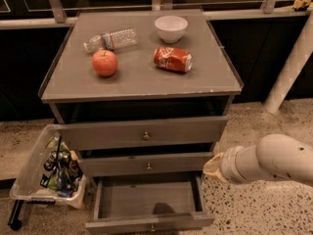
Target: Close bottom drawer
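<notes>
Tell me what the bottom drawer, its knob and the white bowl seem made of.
Bottom drawer: probably wood or laminate, matte grey-brown, no gloss. Knob: likely metal, small with a slight shine. Bowl: ceramic or plastic, smooth white; unclear which. The gripper hangs beside the middle drawer, above the open drawer's corner.

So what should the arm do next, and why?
Probably bring the gripper down and around in front of the bottom drawer, ready to push it in. That drawer stands pulled far out, while the gripper hangs off to its right, level with the middle drawer, apparently touching nothing.
</notes>
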`<action>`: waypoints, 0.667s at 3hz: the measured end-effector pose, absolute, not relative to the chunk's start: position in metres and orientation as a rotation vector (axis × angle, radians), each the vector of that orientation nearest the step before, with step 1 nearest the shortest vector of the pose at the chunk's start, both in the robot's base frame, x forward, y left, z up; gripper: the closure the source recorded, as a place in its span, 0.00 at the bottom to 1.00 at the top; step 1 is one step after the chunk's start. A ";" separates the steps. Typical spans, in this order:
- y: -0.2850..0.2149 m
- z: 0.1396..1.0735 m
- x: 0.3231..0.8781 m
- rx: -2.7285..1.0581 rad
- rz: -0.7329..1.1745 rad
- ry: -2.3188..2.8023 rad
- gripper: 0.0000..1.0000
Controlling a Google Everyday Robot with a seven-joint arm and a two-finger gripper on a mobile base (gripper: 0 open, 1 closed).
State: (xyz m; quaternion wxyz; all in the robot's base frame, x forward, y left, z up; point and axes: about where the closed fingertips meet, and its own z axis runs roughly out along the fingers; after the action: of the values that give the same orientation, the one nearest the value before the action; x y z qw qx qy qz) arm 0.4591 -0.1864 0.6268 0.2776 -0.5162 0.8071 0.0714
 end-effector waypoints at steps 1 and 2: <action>-0.179 0.586 0.462 -1.364 0.243 2.215 1.00; -0.174 0.516 0.461 -1.307 0.280 2.322 1.00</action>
State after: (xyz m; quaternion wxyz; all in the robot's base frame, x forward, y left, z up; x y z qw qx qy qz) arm 0.4607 -0.1739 0.5163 0.2292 -0.4748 0.8436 0.1019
